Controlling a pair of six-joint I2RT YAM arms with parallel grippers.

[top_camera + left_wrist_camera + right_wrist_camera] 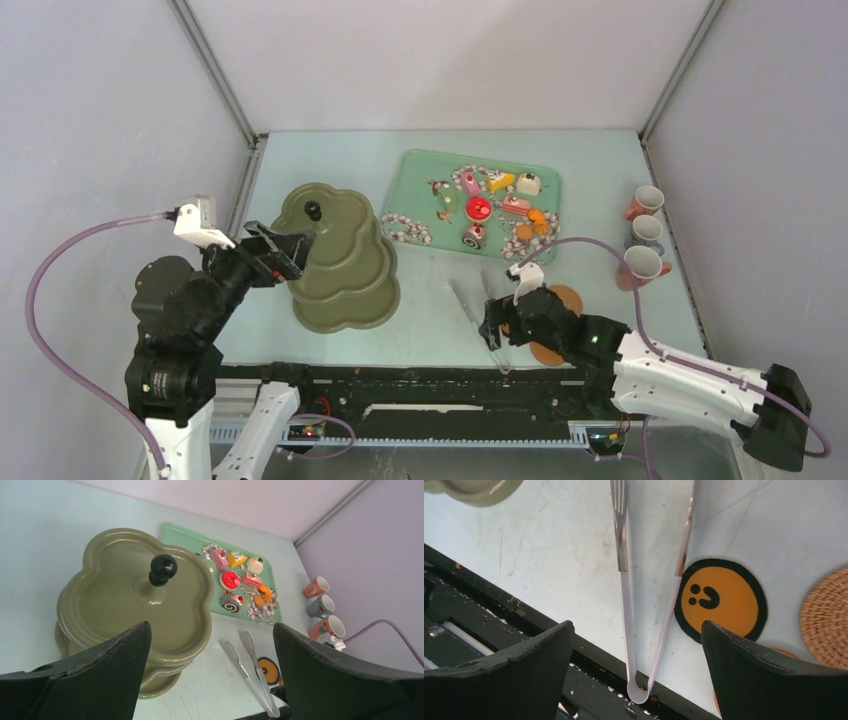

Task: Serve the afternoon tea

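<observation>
Overhead, the right gripper hangs wide open over the metal tongs at the table's near edge. The tongs' long axis runs near-to-far. The toy pastries lie beyond on the mint tray, so the right arm is nearer.

From the left wrist, the left gripper is spread too, with the green stand just ahead.

From the right wrist, the tongs' bend points at the near edge, with an orange coaster beside one leg. No writing is legible.
</observation>
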